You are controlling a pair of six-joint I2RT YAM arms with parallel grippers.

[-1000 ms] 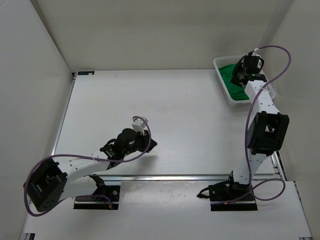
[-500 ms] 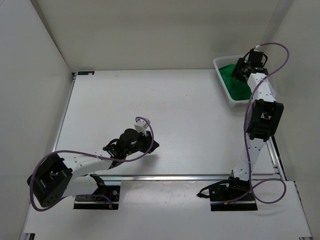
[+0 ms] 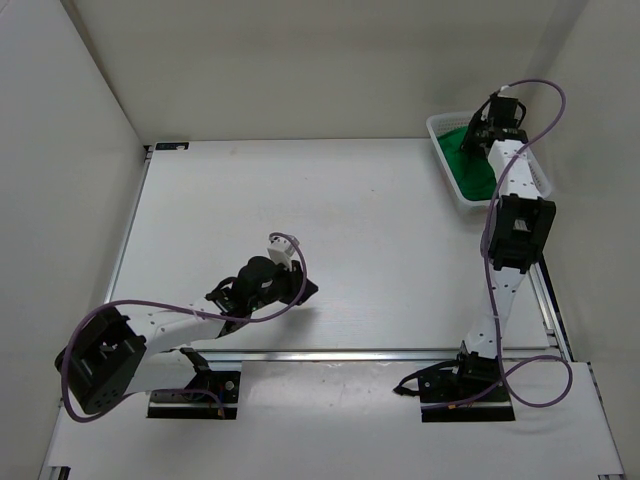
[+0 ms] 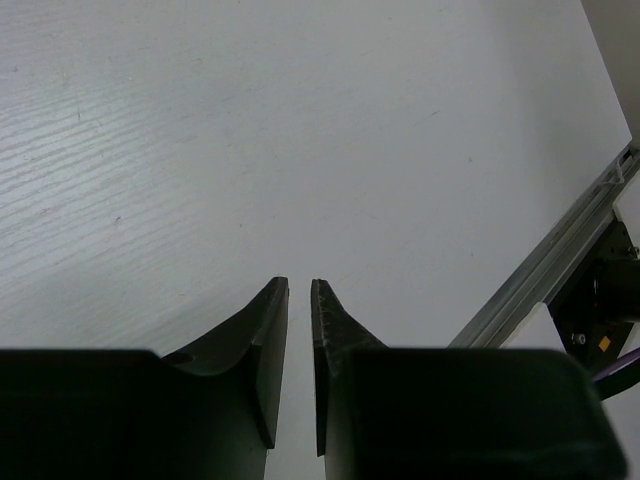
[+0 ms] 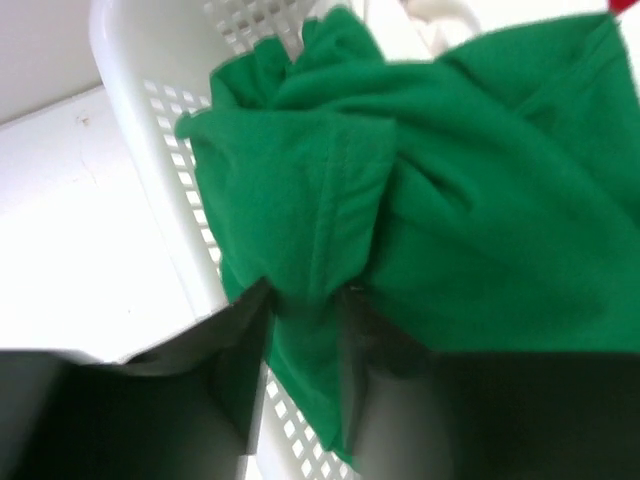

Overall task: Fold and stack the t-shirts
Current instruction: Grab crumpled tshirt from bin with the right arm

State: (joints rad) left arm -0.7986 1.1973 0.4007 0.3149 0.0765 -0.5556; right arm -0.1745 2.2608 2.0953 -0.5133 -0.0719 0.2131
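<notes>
The bright green t-shirt (image 5: 450,200) lies crumpled in the white mesh basket (image 5: 130,60) at the table's far right corner (image 3: 470,175). My right gripper (image 5: 305,295) reaches down into the basket (image 3: 470,140), and a hanging fold of the green cloth is pinched between its two fingers. A sliver of the red t-shirt (image 5: 630,6) shows at the top right corner of the right wrist view. The white t-shirt I cannot pick out. My left gripper (image 4: 299,285) hovers low over bare table near the front (image 3: 305,290). Its jaws stand a narrow slit apart with nothing between them.
The basket's rim (image 3: 440,125) stands close to the back and right walls. An aluminium rail (image 4: 545,270) runs along the table's front edge, just in front of the left gripper. White walls close in the table on the left, back and right.
The right arm has stretched further back into the basket; its jaws opened, then closed on the green fold. The left gripper shifted slightly right and opened a little.
</notes>
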